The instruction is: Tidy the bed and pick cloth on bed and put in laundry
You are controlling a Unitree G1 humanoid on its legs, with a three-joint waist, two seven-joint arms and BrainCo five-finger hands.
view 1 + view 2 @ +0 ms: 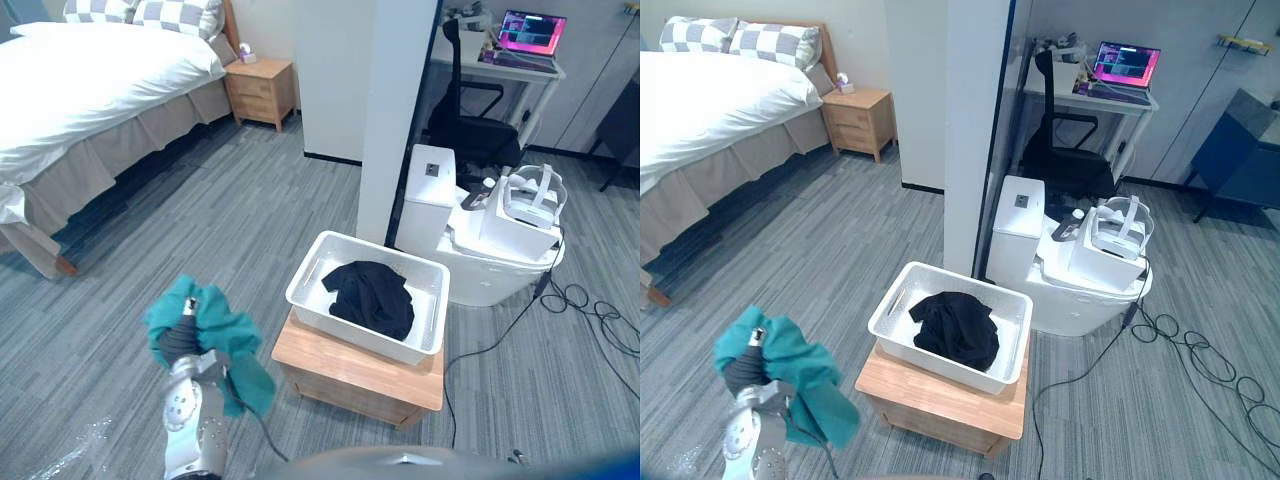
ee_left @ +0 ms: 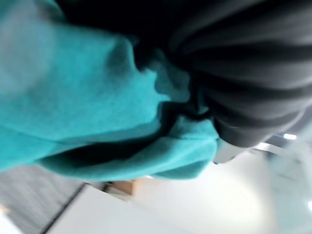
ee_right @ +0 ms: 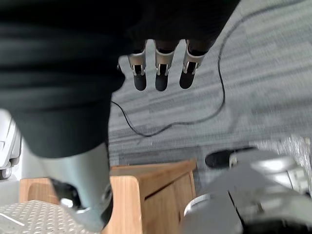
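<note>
1 black garment point(image 1: 372, 297) is lying in the white basket point(image 1: 300, 290), which is being carried by a low wooden stool point(image 1: 340, 365). A teal cloth point(image 1: 215, 335) is being held up just beside that basket, on its left, bunched over the left hand point(image 1: 182, 338). That hand is closed on the fabric. The right hand point(image 3: 161, 68) is being held straight-fingered over the floor, with nothing in it. The bed point(image 1: 90, 80), well apart, is being judged largely tidy. The drop into the basket is being left to do. The cloth is being held in a loose bunch, only short flaps hanging down.
</note>
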